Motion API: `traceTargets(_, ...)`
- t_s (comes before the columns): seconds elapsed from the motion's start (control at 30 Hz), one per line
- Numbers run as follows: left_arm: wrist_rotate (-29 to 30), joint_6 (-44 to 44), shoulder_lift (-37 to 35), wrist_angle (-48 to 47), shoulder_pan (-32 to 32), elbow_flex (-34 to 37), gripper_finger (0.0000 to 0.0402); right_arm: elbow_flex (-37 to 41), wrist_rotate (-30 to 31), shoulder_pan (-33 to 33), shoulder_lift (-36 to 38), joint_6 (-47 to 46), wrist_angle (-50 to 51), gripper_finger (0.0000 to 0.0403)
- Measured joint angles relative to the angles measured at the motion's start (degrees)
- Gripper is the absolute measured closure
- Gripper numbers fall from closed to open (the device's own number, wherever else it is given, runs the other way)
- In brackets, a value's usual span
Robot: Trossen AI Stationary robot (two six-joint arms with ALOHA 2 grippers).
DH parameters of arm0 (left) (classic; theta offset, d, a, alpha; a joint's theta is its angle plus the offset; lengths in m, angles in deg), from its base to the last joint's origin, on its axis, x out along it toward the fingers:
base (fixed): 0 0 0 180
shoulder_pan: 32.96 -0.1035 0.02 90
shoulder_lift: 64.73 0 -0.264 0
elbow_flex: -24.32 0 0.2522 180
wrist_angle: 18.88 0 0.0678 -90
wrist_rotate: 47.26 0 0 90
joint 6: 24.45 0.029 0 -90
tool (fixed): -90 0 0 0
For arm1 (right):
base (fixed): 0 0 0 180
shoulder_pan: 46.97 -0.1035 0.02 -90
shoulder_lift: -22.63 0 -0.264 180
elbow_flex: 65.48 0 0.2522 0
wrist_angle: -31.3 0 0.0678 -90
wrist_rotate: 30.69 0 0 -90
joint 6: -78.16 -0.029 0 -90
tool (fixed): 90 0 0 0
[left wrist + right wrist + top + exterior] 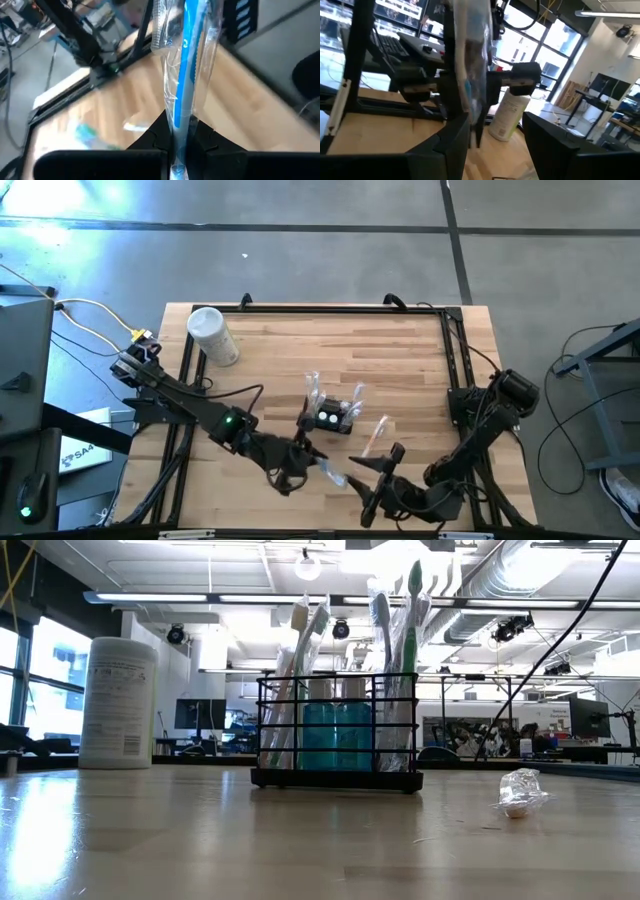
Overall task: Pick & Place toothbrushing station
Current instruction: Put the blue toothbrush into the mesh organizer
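Observation:
The toothbrushing station (pixel 332 417), a black wire holder (pixel 335 730), stands on the table's middle with several wrapped toothbrushes upright in it. My left gripper (pixel 300 463) is near the front edge, shut on a blue toothbrush in a clear wrapper (pixel 186 65). This wrapped toothbrush (pixel 330 472) reaches toward my right gripper (pixel 375 480). The right gripper (pixel 492 140) is partly open, and the wrapped toothbrush (pixel 470 65) stands between its fingers. Whether it touches them I cannot tell. Neither gripper shows in the low view. My left gripper (pixel 180 142) pinches the wrapped toothbrush's handle end (pixel 181 127) between its two fingers, over the plastic. The brush runs on forward out of the fingers, along them, toward the table's right. It is lifted clear of the table.
A white cylindrical container (pixel 213 335) stands at the far left corner. Another wrapped toothbrush (pixel 375 438) lies flat on the wood right of the holder, and its end (pixel 522 792) shows in the low view. A black rail (pixel 320 308) frames the table.

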Motion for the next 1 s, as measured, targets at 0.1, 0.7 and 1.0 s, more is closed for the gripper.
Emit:
traceTargets(0.1, -0.9, 1.2, -0.5, -2.8, -2.9, 0.0, 0.0383, 0.4, -1.2, 0.5, 0.0, -0.2, 0.3, 0.0227)
traceTargets(0.7, -21.7, 2.0, -4.4, -4.3, -13.0, 0.0, 0.0383, 33.4, -36.1, 9.4, 29.0, -23.1, -4.9, 0.0227)
traceTargets(1.0, -27.0, 2.6, -1.5, -1.4, -13.2, 0.1, 0.0383, 38.6, -40.8, 11.9, 29.4, -20.8, -12.1, 0.0227)
